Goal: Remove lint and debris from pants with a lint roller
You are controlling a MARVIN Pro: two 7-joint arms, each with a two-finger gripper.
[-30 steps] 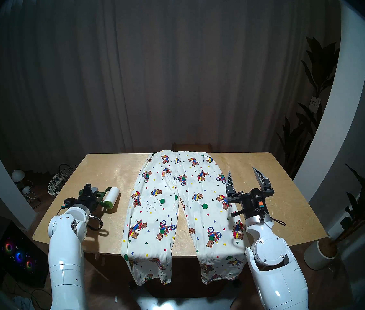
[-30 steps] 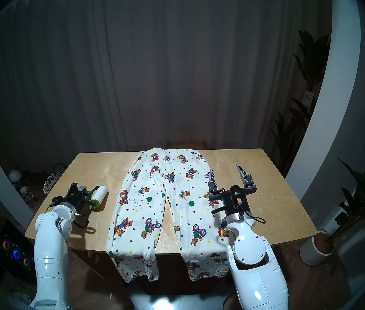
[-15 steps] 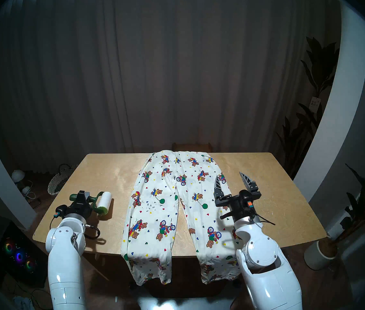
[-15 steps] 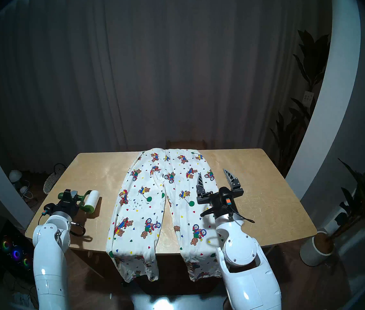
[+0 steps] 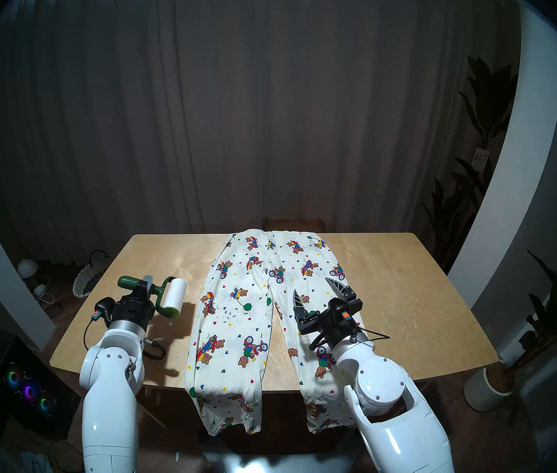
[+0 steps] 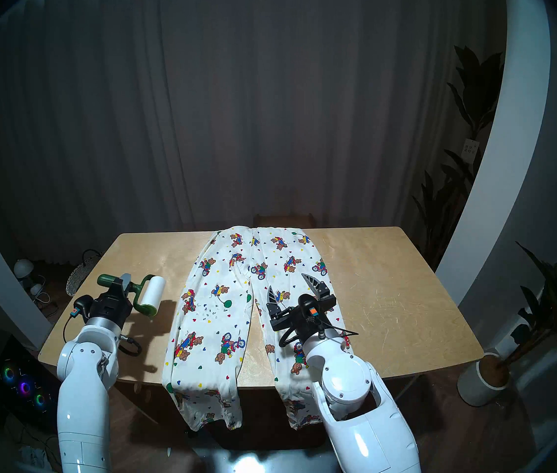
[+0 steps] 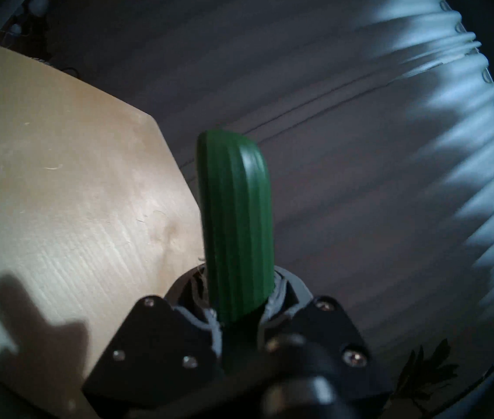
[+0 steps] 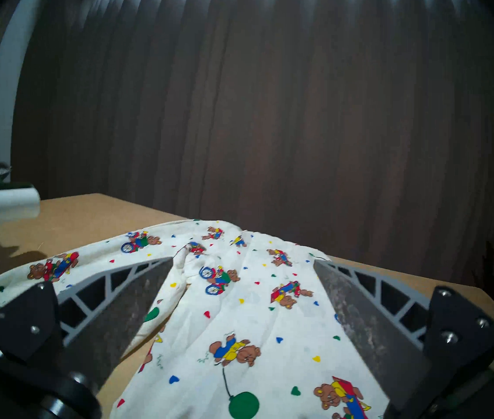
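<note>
— What's the left end effector (image 5: 143,289) doing?

— Its jaws are clamped on the dark green handle of the lint roller (image 5: 164,298). The roller is up off the counter (image 5: 406,291), throwing a shadow on the wood, with the white sticky roll pointing toward the pants (image 5: 253,312) but still beside them, over bare wood.

— And the right end effector (image 5: 316,289)?

— Spread wide with nothing between its fingers (image 8: 137,291), hovering over the right trouser leg.

— Where's the lint and debris (image 5: 231,314)?

— A little cluster of grey flecks on the left leg, next to a printed green balloon, not far from the roll. The cream pants lie flat down the middle of the counter, waistband at the far edge, both cuffs hanging over the near edge.
</note>
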